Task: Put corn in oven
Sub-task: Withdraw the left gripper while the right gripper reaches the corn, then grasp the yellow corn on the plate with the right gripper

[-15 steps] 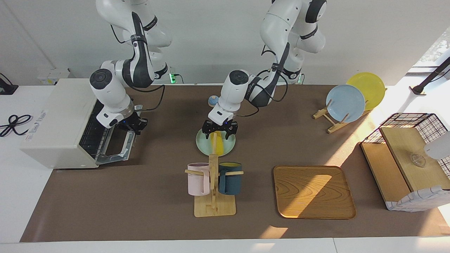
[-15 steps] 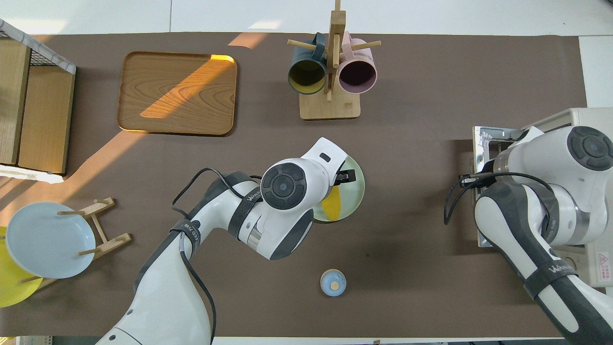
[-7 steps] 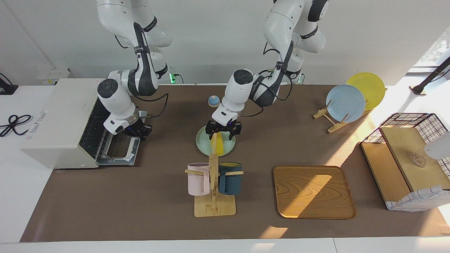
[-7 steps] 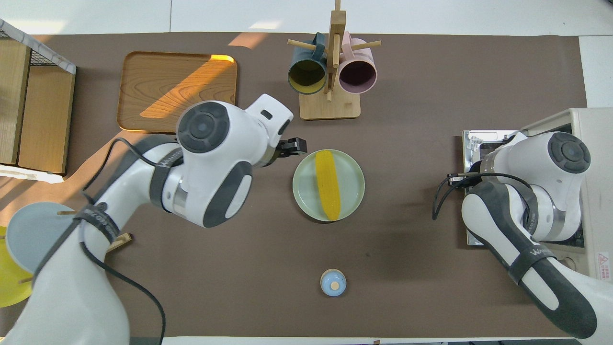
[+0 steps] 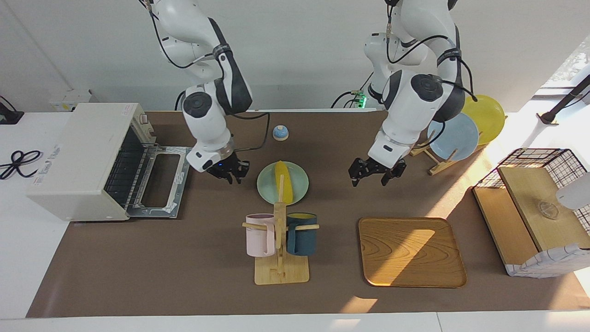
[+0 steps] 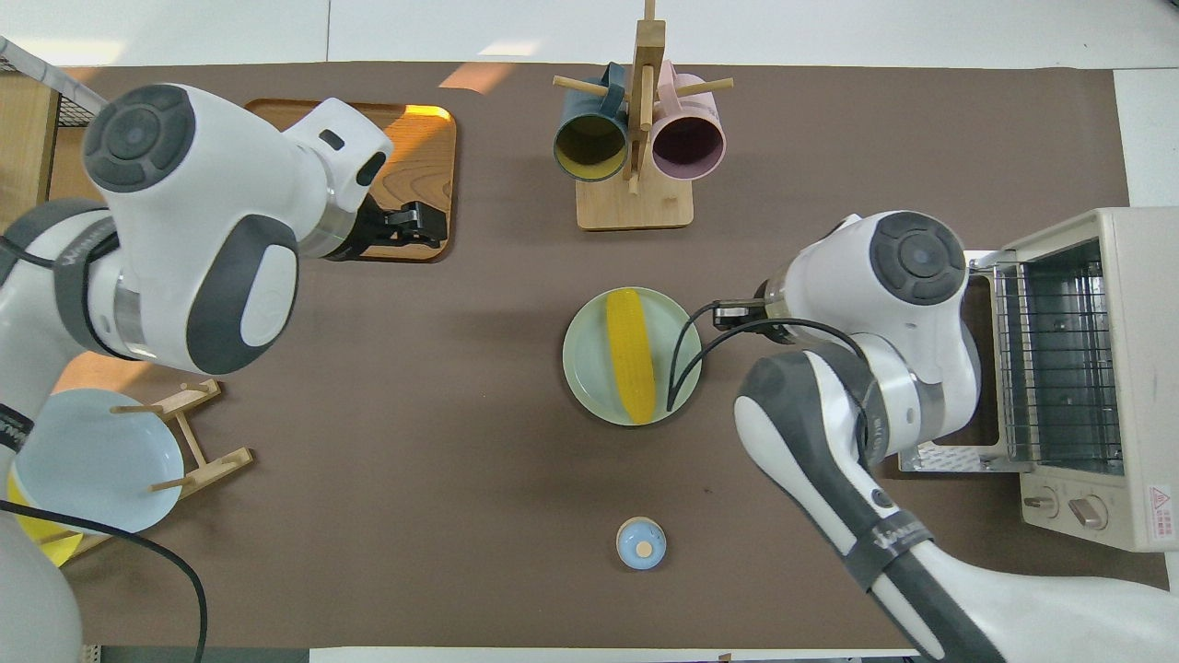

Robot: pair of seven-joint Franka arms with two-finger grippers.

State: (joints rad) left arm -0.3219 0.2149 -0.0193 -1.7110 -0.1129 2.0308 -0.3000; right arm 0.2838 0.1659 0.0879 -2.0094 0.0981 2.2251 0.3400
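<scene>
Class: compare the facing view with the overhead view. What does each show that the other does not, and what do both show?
Only the facing view shows the black cable on the white surface beside the oven. Only the overhead view shows the oven's knobs and the insides of the mugs. Both show the corn on its green plate, the open oven door and the wooden tray.

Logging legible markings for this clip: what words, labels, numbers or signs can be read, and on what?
"WANJI"-like lettering, not surely readable: bands on both arms.
Red triangle warning sticker, its text too small: oven.
Label on the oven top: blurred, unreadable.
Nothing else carries text.
</scene>
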